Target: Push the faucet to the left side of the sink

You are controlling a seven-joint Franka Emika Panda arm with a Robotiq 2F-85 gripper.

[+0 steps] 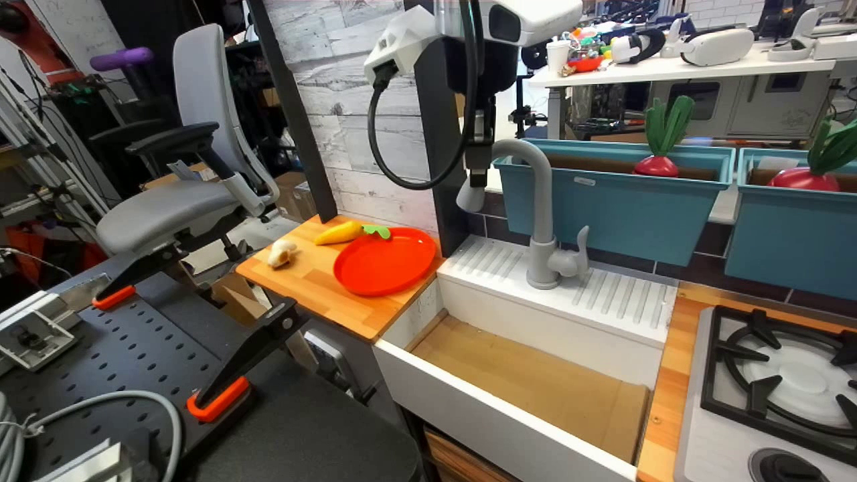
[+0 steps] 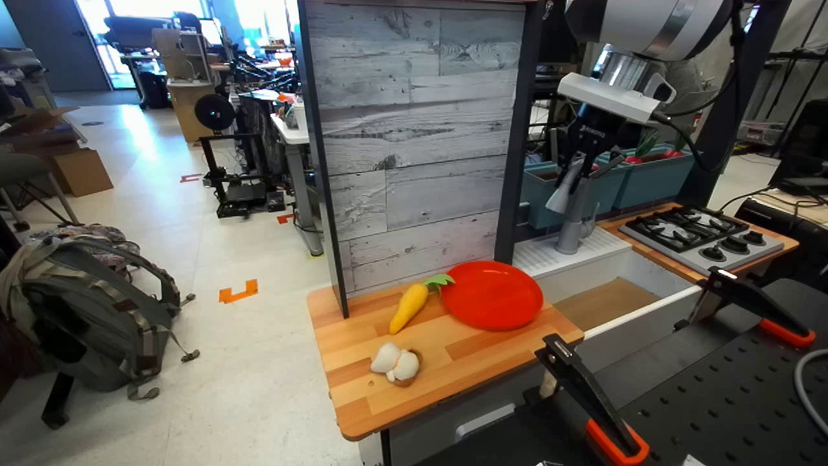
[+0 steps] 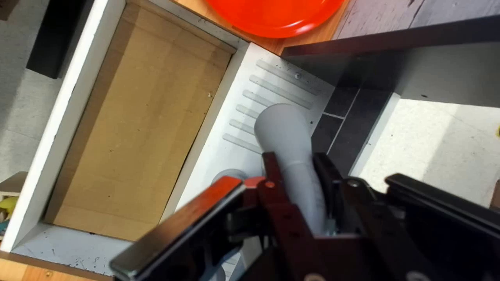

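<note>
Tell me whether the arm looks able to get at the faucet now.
Probably yes: in the wrist view, the end effector straddles the faucet, with nothing visible blocking it; whether they touch is unclear.

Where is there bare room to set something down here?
Free: the sink, its floor bare between front wall and ribbed ledge; the wooden counter between red plate, white toy and its front edge. Crowded: beside the plate, where the yellow toy vegetable lies, and at the faucet, whose spout the gripper straddles.

Gry office chair [image 1: 207, 100]; plank-look wall panel [image 2: 417, 142]; pale flr [image 2: 220, 362]; brt windows [image 2: 253, 24] bhd.
</note>
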